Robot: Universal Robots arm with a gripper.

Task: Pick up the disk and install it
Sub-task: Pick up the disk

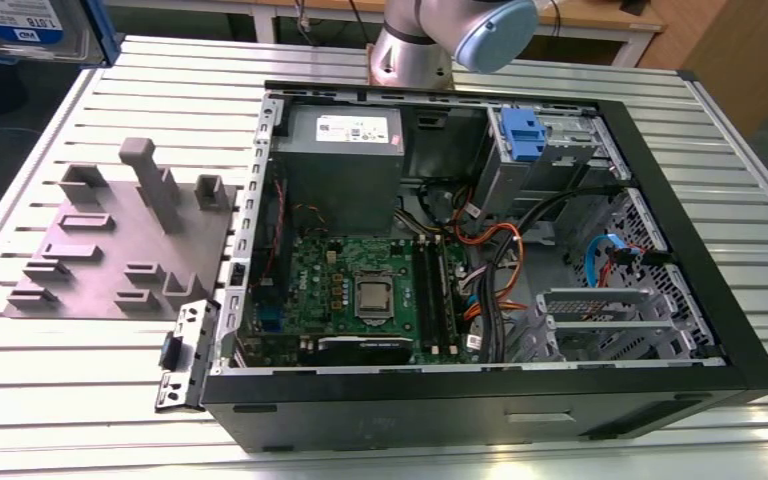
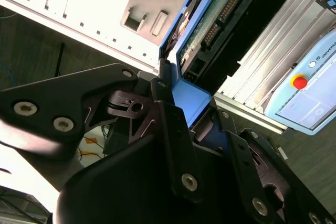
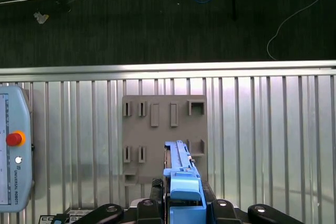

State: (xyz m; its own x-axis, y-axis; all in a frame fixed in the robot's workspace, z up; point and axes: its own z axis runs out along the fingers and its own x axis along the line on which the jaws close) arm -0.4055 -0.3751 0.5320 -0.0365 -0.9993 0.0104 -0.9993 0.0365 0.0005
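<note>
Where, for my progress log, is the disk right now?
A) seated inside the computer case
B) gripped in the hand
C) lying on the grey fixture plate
B: in the first wrist view the hand is shut on the disk by its blue frame, with the grey fixture plate lying beyond it.

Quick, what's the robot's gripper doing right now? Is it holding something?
Gripper: shut on the disk, holding it by its blue frame.

This is a robotics lab or test workshop. A ribbed aluminium tabletop [image 1: 77, 400] carries an opened desktop computer case [image 1: 424, 415] and a grey slotted fixture plate [image 1: 91, 270]. A robot arm's base [image 1: 411, 55] stands at the far edge, and a teach pendant [image 3: 13, 156] with a red stop button lies on the tabletop.
</note>
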